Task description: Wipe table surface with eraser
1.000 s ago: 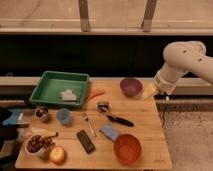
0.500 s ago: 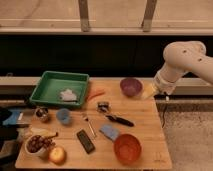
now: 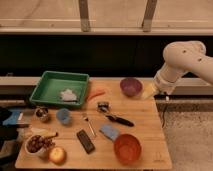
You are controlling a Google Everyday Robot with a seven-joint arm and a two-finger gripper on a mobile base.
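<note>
Nearest the camera, a light tan wooden worktop (image 3: 150, 125) fills the lower half of the view. Along its front edge, from left to right, are a white bowl of dark fruit (image 3: 35, 144), a round red-and-yellow apple (image 3: 57, 155), the flat black rectangular eraser (image 3: 85, 141) and a round orange bowl (image 3: 127, 148). The eraser lies flat at a slight angle, touching nothing, between the apple and the orange bowl.

Just behind the eraser are a thin metal fork-like utensil (image 3: 89, 125) and a light-blue soft pad (image 3: 109, 132). Further back on the left stand a small dark round cup (image 3: 42, 114) and a small blue cup (image 3: 63, 116). Near the middle lies a black-handled utensil (image 3: 117, 119), its metal head pointing toward the far left.

At the far left sits a green plastic tray (image 3: 50, 80) with a crumpled white scrap (image 3: 68, 94) inside. A slim orange carrot-shaped piece (image 3: 96, 93) lies just beside the tray's right wall. A round purple bowl (image 3: 131, 86) stands at the far edge, right of centre.

The pale yellow tool (image 3: 150, 91) hangs at the far right of the worktop, just beside the purple bowl and well apart from the eraser. It is released and grasps nothing. A bulky white robot arm (image 3: 185, 62) carries it, reaching in from the right.
</note>
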